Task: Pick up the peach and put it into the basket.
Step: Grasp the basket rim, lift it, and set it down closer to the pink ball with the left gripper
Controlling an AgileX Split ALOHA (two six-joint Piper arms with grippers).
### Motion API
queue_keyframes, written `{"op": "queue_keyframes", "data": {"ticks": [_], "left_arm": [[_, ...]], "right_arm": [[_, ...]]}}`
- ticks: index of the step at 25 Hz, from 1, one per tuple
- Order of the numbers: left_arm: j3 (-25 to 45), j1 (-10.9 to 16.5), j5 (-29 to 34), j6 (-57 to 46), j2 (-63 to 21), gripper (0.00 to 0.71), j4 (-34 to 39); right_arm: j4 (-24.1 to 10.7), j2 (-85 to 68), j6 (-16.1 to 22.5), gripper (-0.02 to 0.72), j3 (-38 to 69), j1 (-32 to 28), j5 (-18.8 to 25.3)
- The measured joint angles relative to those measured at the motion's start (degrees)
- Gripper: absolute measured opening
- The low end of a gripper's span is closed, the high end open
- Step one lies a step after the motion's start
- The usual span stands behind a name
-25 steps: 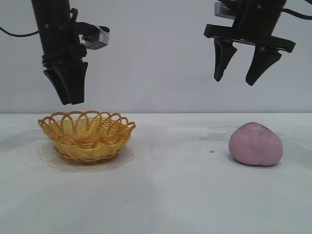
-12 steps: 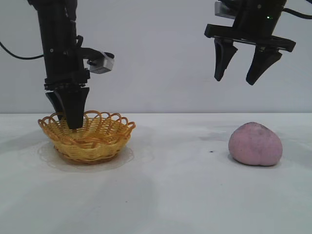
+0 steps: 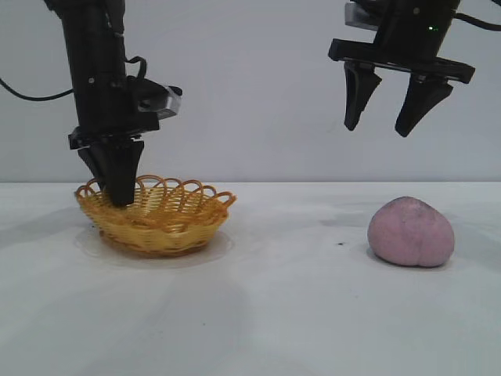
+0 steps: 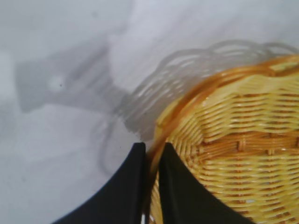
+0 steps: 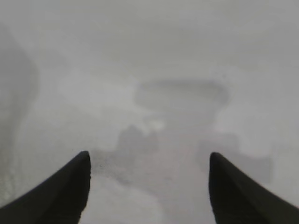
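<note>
**A pale tabletop and a bare wall**

We see a smooth, matte white tabletop [image 3: 282,313] filling the lower half of the exterior view, its surface marked by faint grey smudges and one tiny dark speck [image 3: 339,244] right of centre. Soft grey shadows lie across it in both wrist views. Behind it we find a plain, light grey wall [image 3: 250,94], meeting the tabletop along a level line. A thin black cable [image 3: 31,95] curves in from the left edge, and another black cable [image 3: 477,22] runs off at the upper right.
</note>
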Motion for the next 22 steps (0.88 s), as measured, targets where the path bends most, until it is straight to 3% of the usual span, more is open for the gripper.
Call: {"op": "queue_keyframes", "data": {"ticks": [6,11,16,22], "left_arm": [[0.00,0.00,-0.47,-14.28,-5.24,0.000,-0.96],[2.40,-0.23,-0.59,-20.38,-10.07,0.000,-1.07],[13.91,-1.69,-1.81,-22.13,-16.80,0.000,-4.67],[33.18,-4.65,-17.81,-23.25,-24.65,0.000,-14.95]], "right_arm": [[-0.67,0.00,0.00,0.492,0.00,0.00,0.00],[-1.03,0.00,0.00,0.492,0.00,0.00,0.00],[-1.07,0.00,0.00,0.492,0.00,0.00,-0.44],[-1.07,0.00,0.00,0.492,0.00,0.00,-0.68]]}}
